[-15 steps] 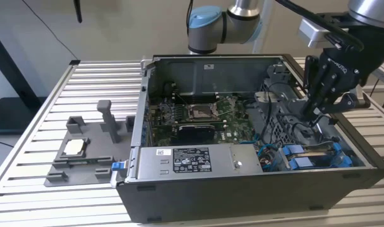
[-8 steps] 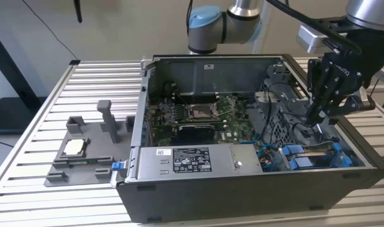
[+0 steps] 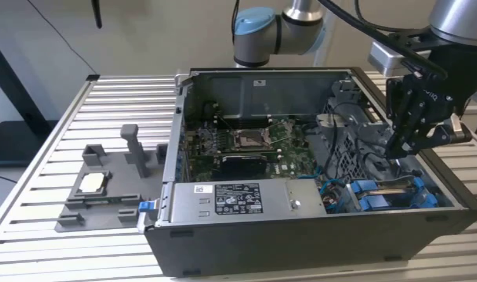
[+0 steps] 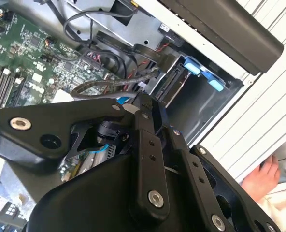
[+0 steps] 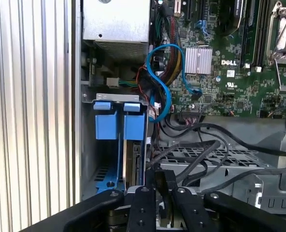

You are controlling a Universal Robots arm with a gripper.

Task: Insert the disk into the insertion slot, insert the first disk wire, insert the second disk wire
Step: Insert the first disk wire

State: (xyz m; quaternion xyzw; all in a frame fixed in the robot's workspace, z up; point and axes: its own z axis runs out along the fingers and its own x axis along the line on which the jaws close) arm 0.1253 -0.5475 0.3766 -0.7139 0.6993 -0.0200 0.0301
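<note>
Firstly, exterior view: gripper [image 3: 399, 151], jaws narrow, load indiscernible, hangs inside the computer case [image 3: 301, 249] near its wall. Second wrist view: a hand [image 4: 264, 178] lies beyond the case edge. First wrist view: the disk [image 5: 119, 126] sits in the insertion slot [image 5: 87, 145], with a gap alongside.

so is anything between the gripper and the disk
Probably yes. In the first wrist view, black cables loop over the drive cage right by the gripper, beside the disk in its blue carrier. Nothing visible covers the disk itself.
</note>
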